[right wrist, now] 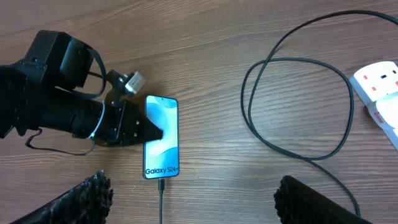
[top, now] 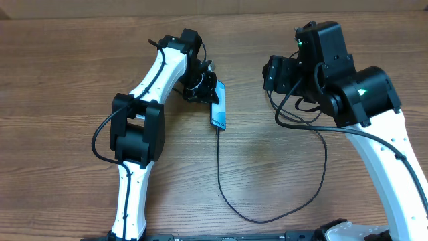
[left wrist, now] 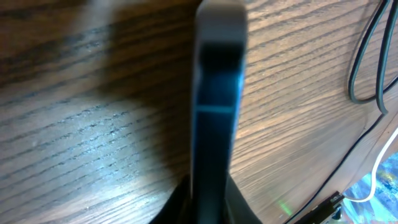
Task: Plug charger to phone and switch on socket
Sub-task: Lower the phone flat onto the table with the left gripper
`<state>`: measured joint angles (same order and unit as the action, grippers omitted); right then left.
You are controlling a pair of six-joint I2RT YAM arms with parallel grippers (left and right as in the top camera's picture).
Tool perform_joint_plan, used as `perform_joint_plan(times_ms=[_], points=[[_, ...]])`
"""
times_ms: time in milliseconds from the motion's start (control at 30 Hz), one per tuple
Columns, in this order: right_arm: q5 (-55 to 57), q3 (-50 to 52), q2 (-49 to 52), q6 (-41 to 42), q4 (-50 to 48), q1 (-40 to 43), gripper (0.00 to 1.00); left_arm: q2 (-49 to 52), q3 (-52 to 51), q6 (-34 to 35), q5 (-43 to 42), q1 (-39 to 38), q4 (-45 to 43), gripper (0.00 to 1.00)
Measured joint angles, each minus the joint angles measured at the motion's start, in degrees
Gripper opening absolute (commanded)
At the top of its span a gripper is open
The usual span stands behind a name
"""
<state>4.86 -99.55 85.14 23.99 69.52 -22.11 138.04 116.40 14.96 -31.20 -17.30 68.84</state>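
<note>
The phone [right wrist: 161, 135] is held tilted over the wooden table, its blue-teal screen up and its "Galaxy S24+" text at the near end. My left gripper [right wrist: 146, 130] is shut on the phone's long edge, and the left wrist view shows the phone [left wrist: 217, 106] edge-on between my fingers. The charger's connector [right wrist: 161, 183] sits in the phone's near end. Its thin black cable [top: 221, 174] runs down the table and loops back right. The socket [right wrist: 378, 87] is a white strip at the far right. My right gripper [right wrist: 199, 205] hangs open above the cable, holding nothing.
Loops of black cable [right wrist: 292, 106] lie between the phone and the socket. A white cord [left wrist: 373, 180] shows at the lower right of the left wrist view. In the overhead view the right arm [top: 348, 87] covers the table's right rear, hiding the socket.
</note>
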Motion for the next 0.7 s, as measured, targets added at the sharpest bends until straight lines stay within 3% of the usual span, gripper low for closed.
perform_joint_plan(times_ms=[300, 700], points=[[0.0, 0.0, 0.0, 0.0, 0.2, 0.0, 0.85, 0.0, -0.3, 0.2, 0.5, 0.0, -0.3, 0.19], [-1.2, 0.0, 0.0, 0.0, 0.4, 0.0, 0.85, 0.0, -0.3, 0.1, 3.2, 0.0, -0.3, 0.34]])
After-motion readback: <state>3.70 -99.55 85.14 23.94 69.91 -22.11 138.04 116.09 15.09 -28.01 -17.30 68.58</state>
